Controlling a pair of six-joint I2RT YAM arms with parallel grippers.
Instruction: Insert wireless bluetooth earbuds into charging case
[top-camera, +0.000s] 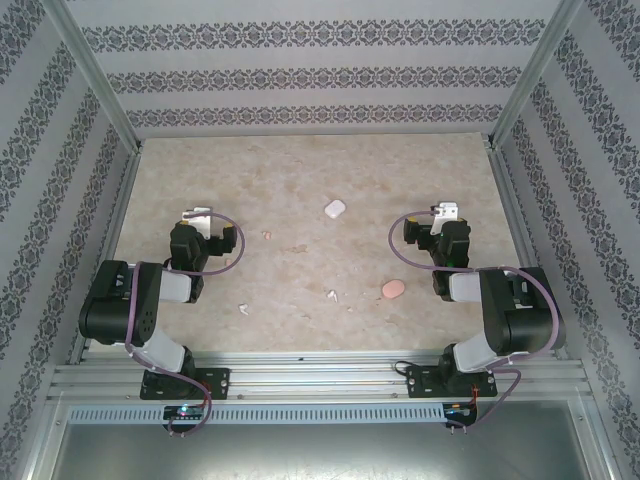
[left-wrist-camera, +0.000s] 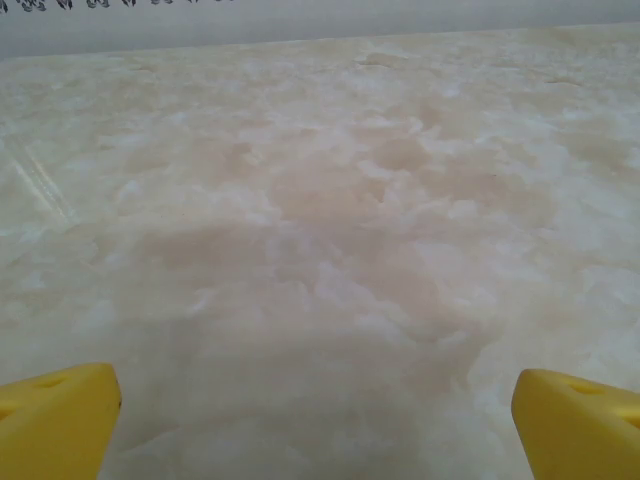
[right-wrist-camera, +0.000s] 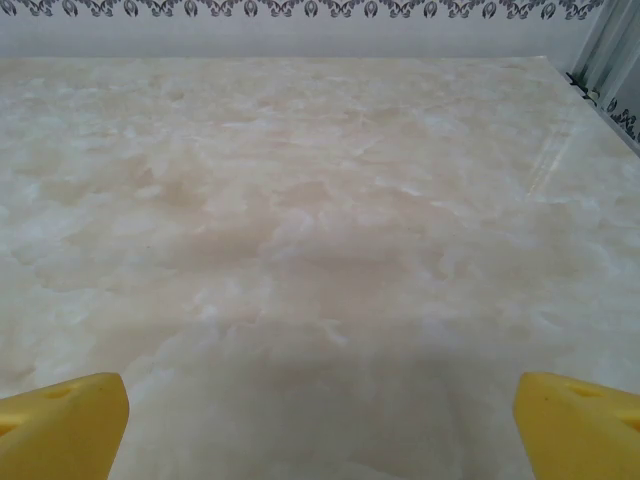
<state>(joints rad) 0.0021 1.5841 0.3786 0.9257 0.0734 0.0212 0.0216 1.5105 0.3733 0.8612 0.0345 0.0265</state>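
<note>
Presently, entries run left to right.

- Left arm (top-camera: 135, 300): folded at the elbow, forearm reaching away from its base.
- Left gripper (top-camera: 197, 215): jaws spread wide, nothing between them. Its yellow fingertips (left-wrist-camera: 60, 420) frame bare marbled surface (left-wrist-camera: 320, 200).
- Near whitish earbud (top-camera: 243, 309): loose on the surface, right of the left gripper and back toward the bases.
- Pinkish earbud (top-camera: 267, 236): near the left gripper, to its right.
- Middle whitish earbud (top-camera: 332, 295): between the two arms, well apart from either gripper.
- White case (top-camera: 335, 208): between the two grippers, roughly level with them.
- Pink case (top-camera: 394, 289): left of the right gripper and back toward the bases, near the right forearm.
- Right gripper (top-camera: 445, 212): jaws spread wide, holding nothing.
- Right arm (top-camera: 510, 310): folded like the left, forearm pointing away from its base.
</note>
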